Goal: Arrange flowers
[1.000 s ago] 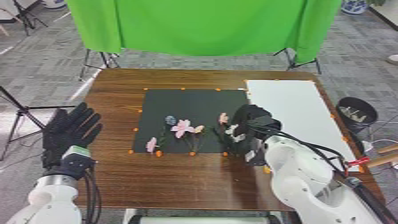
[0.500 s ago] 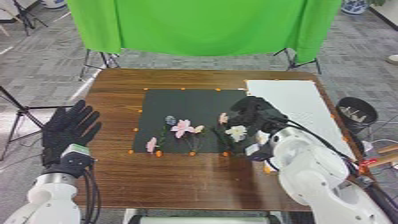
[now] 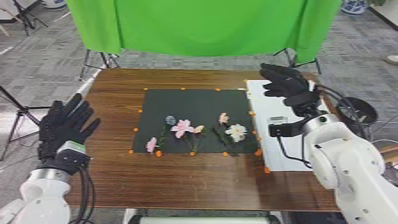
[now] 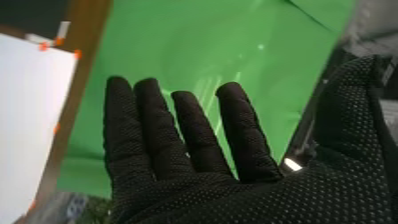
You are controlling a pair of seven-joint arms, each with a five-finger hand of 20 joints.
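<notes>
In the head view my left hand (image 3: 67, 125) is open over the table's left edge, holding nothing. My right hand (image 3: 286, 82) stands off to the far right, above the white sheet's far end, clear of the flowers; in the right wrist view the same hand (image 4: 204, 195) has straight, spread fingers. On the black mat (image 3: 182, 102) lie a blue flower (image 3: 171, 120), a large pink flower (image 3: 181, 128), a small pink flower (image 3: 151, 144), a pale pink flower (image 3: 223, 118) and a white flower (image 3: 235, 132), with green stems.
A white sheet (image 3: 275, 135) covers the right part of the brown table (image 3: 178, 185). Orange markers line the mat and sheet. A dark bin (image 3: 358, 111) stands beyond the right edge, and a green cloth (image 3: 204, 25) hangs behind the table.
My right hand has moved from the mat's right side to the far right, uncovering the white flower. My left hand has shifted slightly. The flowers now in view lie still.
</notes>
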